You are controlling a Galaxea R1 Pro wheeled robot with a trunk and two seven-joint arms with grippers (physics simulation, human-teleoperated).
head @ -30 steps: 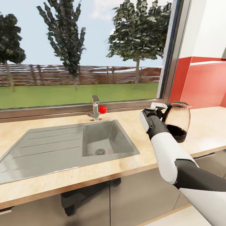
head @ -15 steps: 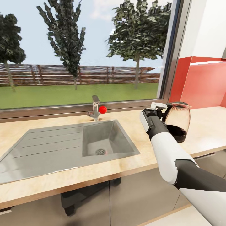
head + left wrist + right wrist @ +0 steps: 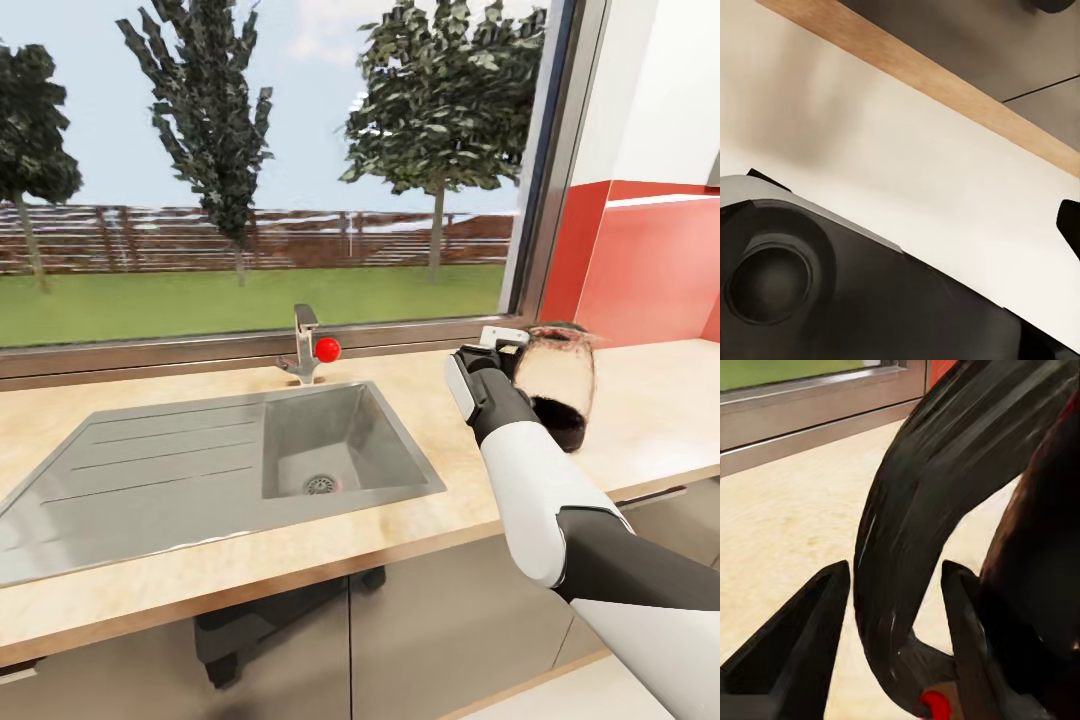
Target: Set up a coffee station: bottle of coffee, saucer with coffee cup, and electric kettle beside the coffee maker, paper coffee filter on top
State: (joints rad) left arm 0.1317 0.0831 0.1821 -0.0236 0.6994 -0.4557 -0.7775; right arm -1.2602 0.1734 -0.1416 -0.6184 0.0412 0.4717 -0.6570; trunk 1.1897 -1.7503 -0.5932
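A big window with trees and lawn backs the pale wooden bench (image 3: 420, 535) and its steel sink (image 3: 200, 465). Right of the sink, the right claw (image 3: 894, 607) has its fingers either side of the kettle (image 3: 557, 385) handle (image 3: 922, 510), seemingly gripping it. The kettle looks blurred, so it may swing, slip or tip. I cannot tell the left claw's state.

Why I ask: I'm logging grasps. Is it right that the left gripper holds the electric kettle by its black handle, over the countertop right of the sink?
Wrong arm. The right gripper has its jaws either side of the electric kettle's black handle, as the right wrist view shows. The rest holds: over the kitchen countertop, right of the sink.
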